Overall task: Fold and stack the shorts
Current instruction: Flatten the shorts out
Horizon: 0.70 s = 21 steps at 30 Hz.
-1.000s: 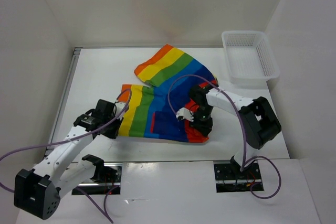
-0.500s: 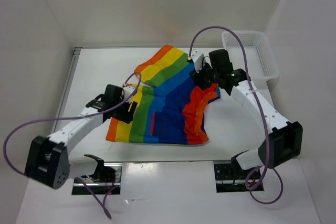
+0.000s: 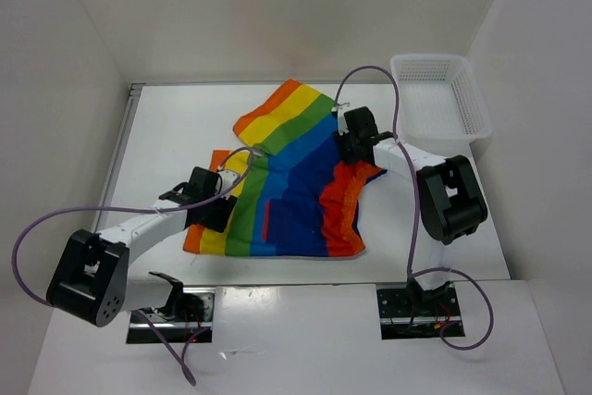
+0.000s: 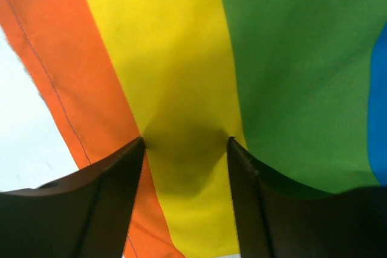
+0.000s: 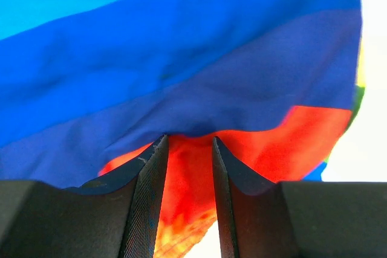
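The rainbow-striped shorts [image 3: 287, 187] lie spread on the white table, with the red-orange waistband [image 3: 340, 210] bunched at the right. My left gripper [image 3: 218, 208] is low over the left edge of the shorts. In the left wrist view its jaws stand wide apart, tips down on the yellow stripe [image 4: 181, 89] beside the orange stripe [image 4: 78, 77]. My right gripper [image 3: 354, 142] is at the upper right of the shorts. In the right wrist view its jaws are nearly together, with red cloth [image 5: 188, 173] between them and navy cloth [image 5: 181, 83] bunched at the tips.
A white mesh basket [image 3: 439, 99] stands at the back right corner of the table. White walls close in the table at the left, back and right. Purple cables arch over both arms.
My right gripper moved from the front right up to the upper right, then sank with its elbow dropping. My left gripper sank over the left edge, which shifted left.
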Motion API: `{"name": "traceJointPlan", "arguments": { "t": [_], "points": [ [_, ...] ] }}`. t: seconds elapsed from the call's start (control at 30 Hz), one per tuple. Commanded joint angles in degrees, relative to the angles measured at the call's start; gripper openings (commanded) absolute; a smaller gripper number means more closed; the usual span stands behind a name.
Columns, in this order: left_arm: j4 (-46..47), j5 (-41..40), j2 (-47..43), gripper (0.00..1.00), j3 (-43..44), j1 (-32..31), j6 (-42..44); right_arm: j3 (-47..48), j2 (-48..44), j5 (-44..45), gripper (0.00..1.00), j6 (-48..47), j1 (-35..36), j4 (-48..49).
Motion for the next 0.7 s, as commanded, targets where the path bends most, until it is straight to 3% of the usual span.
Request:
{"name": "traceJointPlan", "arguments": {
  "t": [0.0,0.23,0.3,0.33,0.4,0.47,0.53,0.57,0.67],
  "points": [
    [-14.11,-0.93,-0.28,0.62,-2.87,-0.07,0.49,1.16,2.63,4.86,0.4,3.79,-0.65,5.24],
    [-31.34,3.64,-4.58,0.57,1.59,-0.07,0.49,10.04,12.29,6.18,0.39,3.79,-0.65,4.19],
    [-33.38,7.41,-4.59,0.57,5.81,-0.07,0.49,13.99,14.14,6.18,0.39,3.01,-0.04,4.18],
    [-33.91,14.04,-4.59,0.58,11.66,-0.07,0.49,15.4,15.02,6.18,0.39,1.17,-0.03,4.18],
    [-30.07,20.49,-3.8,0.63,17.32,0.46,0.49,19.6,17.05,5.66,0.41,-0.69,1.46,4.71],
    [-17.79,22.99,-1.96,0.67,21.89,1.07,0.49,24.52,18.36,5.65,0.42,-0.69,1.46,4.71],
    [-2.11,18.7,-0.12,0.73,22.53,2.64,0.49,27.18,18.37,5.65,0.42,-0.69,1.46,4.71],
    [2.17,12.59,2.77,0.76,23.23,3.44,0.49,29.1,18.37,5.65,0.44,-2.09,1.46,5.23],
    [10.37,7.26,11.03,0.78,27.17,8.18,0.49,29.74,16.97,7.24,0.45,-2.71,1.46,5.24]
  ]
}}
